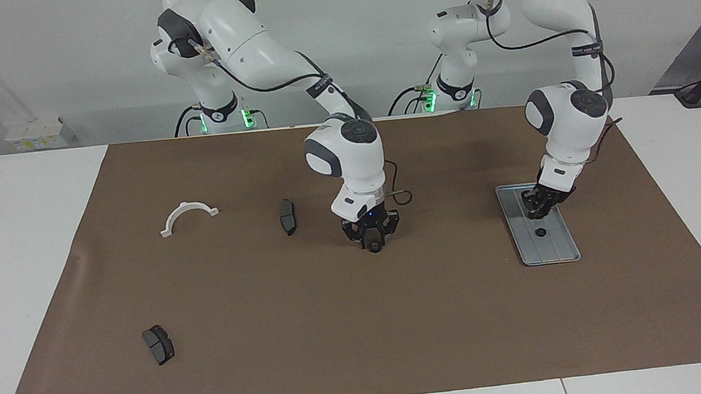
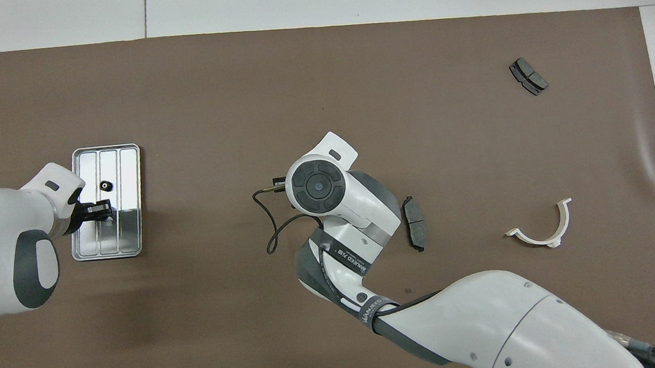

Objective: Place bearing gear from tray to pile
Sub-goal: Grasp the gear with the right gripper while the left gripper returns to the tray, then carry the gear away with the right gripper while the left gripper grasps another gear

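The silver ridged tray (image 1: pixel 555 249) (image 2: pixel 124 166) lies toward the left arm's end of the table. One small black gear (image 1: pixel 541 232) (image 2: pixel 105 185) sits in it. My left gripper (image 1: pixel 536 205) (image 2: pixel 100 210) is down in the tray, at the part nearer the robots than that gear. My right gripper (image 1: pixel 374 244) is half open and low over the bare mat at mid-table; the overhead view hides it under its wrist. A dark grey brake pad (image 1: pixel 287 216) (image 2: pixel 414 222) lies beside it, toward the right arm's end. No gears show by the pad.
A white plastic arch (image 1: pixel 188 215) (image 2: pixel 542 230) lies toward the right arm's end. A second dark brake pad (image 1: pixel 158 344) (image 2: pixel 528 76) lies farther from the robots, near that same end. A brown mat (image 1: pixel 364 348) covers the table.
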`<control>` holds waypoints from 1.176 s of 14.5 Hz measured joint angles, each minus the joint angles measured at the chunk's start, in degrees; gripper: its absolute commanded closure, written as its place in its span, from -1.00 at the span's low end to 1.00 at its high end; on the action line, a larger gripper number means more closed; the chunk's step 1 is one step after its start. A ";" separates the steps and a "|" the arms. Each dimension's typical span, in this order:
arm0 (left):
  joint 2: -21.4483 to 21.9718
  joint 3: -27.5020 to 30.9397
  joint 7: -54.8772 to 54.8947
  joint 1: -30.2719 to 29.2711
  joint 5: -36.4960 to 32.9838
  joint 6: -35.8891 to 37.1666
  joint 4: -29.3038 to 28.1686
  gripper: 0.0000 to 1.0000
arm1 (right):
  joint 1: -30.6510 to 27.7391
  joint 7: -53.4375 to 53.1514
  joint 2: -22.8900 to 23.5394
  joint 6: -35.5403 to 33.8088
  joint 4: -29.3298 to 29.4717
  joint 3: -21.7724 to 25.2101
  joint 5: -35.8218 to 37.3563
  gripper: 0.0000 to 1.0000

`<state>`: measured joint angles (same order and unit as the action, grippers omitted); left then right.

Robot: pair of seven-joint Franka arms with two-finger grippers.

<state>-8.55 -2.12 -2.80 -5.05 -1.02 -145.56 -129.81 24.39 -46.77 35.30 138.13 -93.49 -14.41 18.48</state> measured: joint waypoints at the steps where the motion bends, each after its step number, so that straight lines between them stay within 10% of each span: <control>1: 0.08 -0.04 0.00 0.00 0.00 2.92 1.69 1.00 | -0.01 0.00 -0.07 0.00 0.00 0.01 0.10 0.54; 4: 1.70 -0.69 -2.27 0.08 0.17 16.12 10.00 1.00 | -0.01 0.00 -0.09 0.00 0.00 0.01 0.13 0.95; 10: 3.71 -3.77 -23.01 7.27 4.73 26.95 18.50 1.00 | -3.24 3.39 -0.23 -4.73 2.67 0.38 0.19 0.99; 17: -1.26 -4.19 -50.76 26.64 10.36 0.74 14.71 1.00 | -22.23 25.52 -3.14 -14.67 4.50 0.16 -0.09 0.98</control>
<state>-9.81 -6.30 -53.56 21.59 9.34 -144.81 -115.10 2.16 -21.25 32.15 123.46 -89.00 -14.25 18.39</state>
